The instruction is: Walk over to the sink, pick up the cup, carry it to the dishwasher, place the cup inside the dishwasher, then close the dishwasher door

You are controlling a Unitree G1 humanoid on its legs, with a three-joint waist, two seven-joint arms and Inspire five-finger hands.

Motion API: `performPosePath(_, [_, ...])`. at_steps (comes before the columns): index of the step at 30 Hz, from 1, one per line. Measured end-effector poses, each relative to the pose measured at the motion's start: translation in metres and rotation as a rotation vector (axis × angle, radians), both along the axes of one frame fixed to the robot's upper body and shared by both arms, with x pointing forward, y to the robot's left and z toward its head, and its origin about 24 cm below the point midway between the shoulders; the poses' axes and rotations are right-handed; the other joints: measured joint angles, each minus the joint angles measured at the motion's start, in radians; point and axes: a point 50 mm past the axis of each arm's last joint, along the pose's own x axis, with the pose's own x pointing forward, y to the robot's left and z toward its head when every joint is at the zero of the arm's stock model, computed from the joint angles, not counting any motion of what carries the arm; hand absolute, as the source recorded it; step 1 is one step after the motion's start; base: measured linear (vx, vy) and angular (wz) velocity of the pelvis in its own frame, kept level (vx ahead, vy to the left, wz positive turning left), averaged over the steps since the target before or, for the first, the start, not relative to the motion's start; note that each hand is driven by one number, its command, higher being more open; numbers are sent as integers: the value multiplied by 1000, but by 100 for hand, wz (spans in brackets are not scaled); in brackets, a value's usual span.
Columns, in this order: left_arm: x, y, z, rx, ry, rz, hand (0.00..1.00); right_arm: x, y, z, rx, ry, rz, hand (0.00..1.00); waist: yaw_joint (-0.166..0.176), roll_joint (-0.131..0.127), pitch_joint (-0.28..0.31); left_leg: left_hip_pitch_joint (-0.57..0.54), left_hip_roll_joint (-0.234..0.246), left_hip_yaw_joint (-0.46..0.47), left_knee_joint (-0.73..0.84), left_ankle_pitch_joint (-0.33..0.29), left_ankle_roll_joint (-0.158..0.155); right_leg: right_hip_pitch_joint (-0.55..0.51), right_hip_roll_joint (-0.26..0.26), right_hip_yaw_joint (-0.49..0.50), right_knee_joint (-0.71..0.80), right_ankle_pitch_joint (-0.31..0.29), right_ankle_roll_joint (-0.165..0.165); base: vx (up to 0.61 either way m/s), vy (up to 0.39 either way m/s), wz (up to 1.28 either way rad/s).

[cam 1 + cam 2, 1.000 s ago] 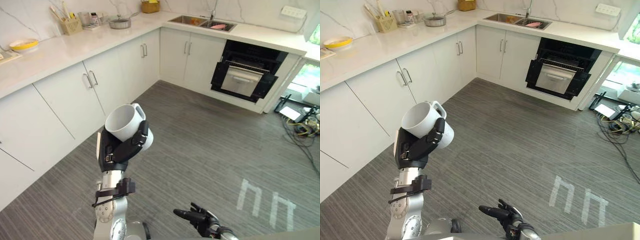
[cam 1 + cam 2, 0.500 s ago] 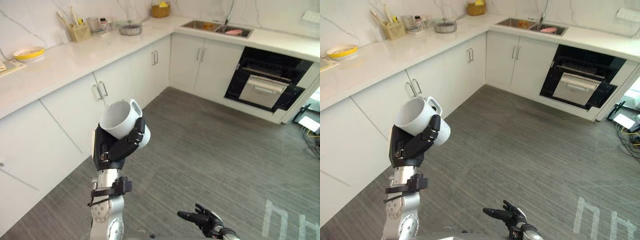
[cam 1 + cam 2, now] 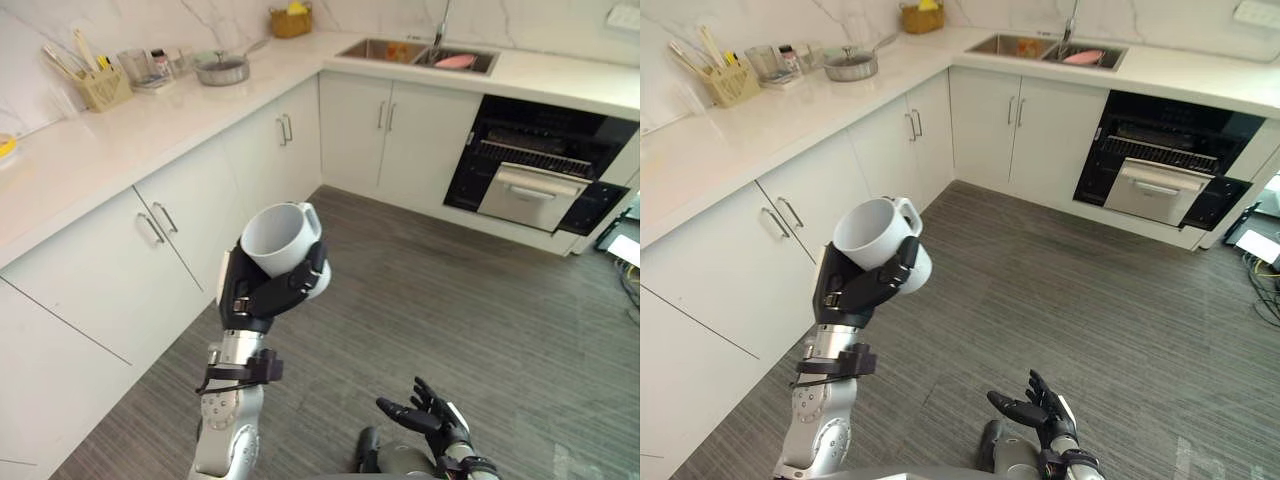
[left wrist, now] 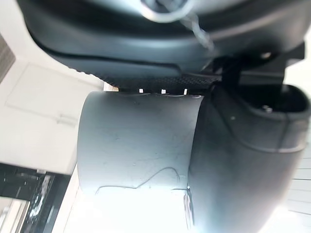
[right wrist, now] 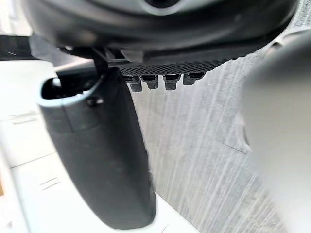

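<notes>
Grey wood-grain floor (image 3: 450, 290) fills the middle of the kitchen, bounded by a white L-shaped desk (image 3: 200, 105) with cabinets below. At the far right, under the desk, is the dishwasher (image 3: 545, 165). Its dark cavity is exposed and its silver-fronted door (image 3: 535, 195) is tilted outward, so it looks ready to load. Just beside it, set into the desk's corner run, is the sink (image 3: 385, 50) with something pink lying in it. A lidded pan (image 3: 222, 70) sits further along the desk, well apart from the route.

The white cup (image 3: 285, 240) is off the desk and in the air. It is clasped in the left robot hand (image 3: 262, 295), whose dark fingers curl round its body. The mouth tips up and toward the robot, and the handle is on the far side. The left wrist view shows the cup's wall (image 4: 138, 141) pressed against the palm. The right robot hand (image 3: 425, 415) hangs low over the floor, fingers spread and carrying nothing.

I judge the pick-up done and the carry under way, with the dishwasher well apart across the floor. The next move calls for walking toward the open cavity with a firm grasp. The arm would then lower so the cup clears the tilted door and goes onto the rack, leaving the free hand to shut the door.
</notes>
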Motion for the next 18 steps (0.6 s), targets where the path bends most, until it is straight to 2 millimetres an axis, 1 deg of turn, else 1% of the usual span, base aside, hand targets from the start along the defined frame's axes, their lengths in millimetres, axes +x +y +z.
performPosePath(1, [0, -2, 1, -4, -3, -6, 0, -1, 0, -1, 3, 9, -3, 100, 4, 0, 5, -54, 35, -2, 177, 21, -1, 40, 17, 9, -15, -18, 2, 313, -173, -28])
performPosePath(2, [-2, -4, 5, -15, -19, -11, 0, -6, 0, -1, 7, 17, -2, 100, 20, -3, 7, -173, 99, -13, 459, 150, 4, 90, 40, 26, -41, -34, -1, 297, -160, -35])
performPosePath(3, [-2, -5, 8, -19, -29, -11, 0, -8, 0, 0, 9, 19, -1, 100, 31, -10, 11, -243, 131, -28, 590, 203, 2, 109, 51, 33, -53, -45, -7, 353, -173, -46])
performPosePath(4, [-4, -5, 14, -32, -57, -11, 0, -13, -1, 0, 9, 21, -2, 100, 49, -8, 10, -394, 204, -57, 811, 210, 12, 158, 72, 47, -86, -64, -15, 295, -140, -37])
performPosePath(5, [-5, -4, 16, -34, -70, -6, 0, -16, -4, 0, 5, 26, -6, 100, 52, -11, 9, -460, 234, -54, 857, 195, 26, 192, 77, 48, -113, -68, -13, 371, -173, -36])
performPosePath(6, [-6, -3, 16, -36, -78, 0, 0, -20, -7, -1, 5, 31, -20, 100, 57, -12, 8, -513, 256, -45, 848, 175, 39, 228, 81, 50, -143, -65, -6, 314, -125, -38])
performPosePath(7, [-7, -1, 14, -29, -78, -1, 0, -27, -10, -3, 8, 49, -37, 100, 68, -21, 4, -542, 263, -9, 755, 147, 49, 267, 80, 71, -180, -63, 1, 325, -110, -42])
performPosePath(8, [-7, 0, 13, -22, -74, -4, 0, -31, -12, -5, 8, 64, -50, 100, 74, -28, 0, -540, 256, 14, 669, 134, 46, 281, 74, 82, -197, -61, 4, 341, -60, -46])
performPosePath(9, [-7, 0, 11, -24, -68, -10, 0, -35, -16, -7, 7, 86, -70, 100, 76, -40, -8, -522, 219, 53, 441, 109, 39, 299, 60, 97, -215, -54, 6, 380, -7, -34])
performPosePath(10, [-8, 0, 10, -28, -65, -19, 0, -40, -22, -9, 3, 106, -87, 100, 72, -43, -9, -487, 159, 59, 159, 110, 32, 311, 49, 112, -220, -60, 20, 392, 28, -31])
performPosePath(11, [-8, 0, 9, -32, -61, -18, 0, -42, -25, -9, 0, 114, -92, 100, 72, -43, -9, -467, 126, 48, 27, 123, 29, 312, 44, 125, -218, -67, 31, 403, 92, -42])
performPosePath(12, [-8, -1, 8, -44, -54, -20, 0, -43, -31, -8, -8, 116, -111, 100, 73, -43, -8, -440, 75, 11, -182, 179, 27, 312, 34, 151, -216, -78, 49, 306, 111, -43])
performPosePath(13, [-8, -1, 8, -45, -53, -20, 0, -44, -33, -8, -10, 112, -123, 100, 73, -43, -8, -444, 62, -13, -228, 203, 26, 313, 32, 164, -215, -84, 56, 354, 167, -62])
performPosePath(14, [-9, -1, 7, -45, -45, -17, 0, -44, -36, -7, -14, 104, -138, 100, 75, -44, -8, -456, 55, -39, -252, 238, 23, 319, 29, 192, -207, -103, 73, 329, 207, -62])
performPosePath(15, [-10, -2, 3, -46, -27, -18, 0, -48, -38, -7, -21, 105, -143, 100, 74, -41, -10, -458, 57, -45, -250, 281, 28, 339, 28, 215, -191, -133, 89, 388, 280, -58])
performPosePath(16, [-11, -3, 0, -48, -15, -20, 0, -51, -39, -7, -23, 113, -145, 100, 74, -38, -14, -456, 57, -49, -244, 328, 45, 351, 27, 221, -180, -151, 98, 325, 260, -38])
performPosePath(17, [-13, -3, -7, -37, 15, -21, 0, -58, -35, -10, -6, 141, -166, 100, 68, -67, -32, -438, 29, -47, -223, 355, 50, 367, -8, 237, -151, -185, 126, 387, 312, -13])
performPosePath(18, [-13, -1, -13, -17, 37, -25, 0, -62, -28, -14, 17, 157, -174, 100, 60, -93, -47, -426, -2, -49, -232, 339, 63, 363, -41, 250, -130, -194, 145, 314, 249, 0])
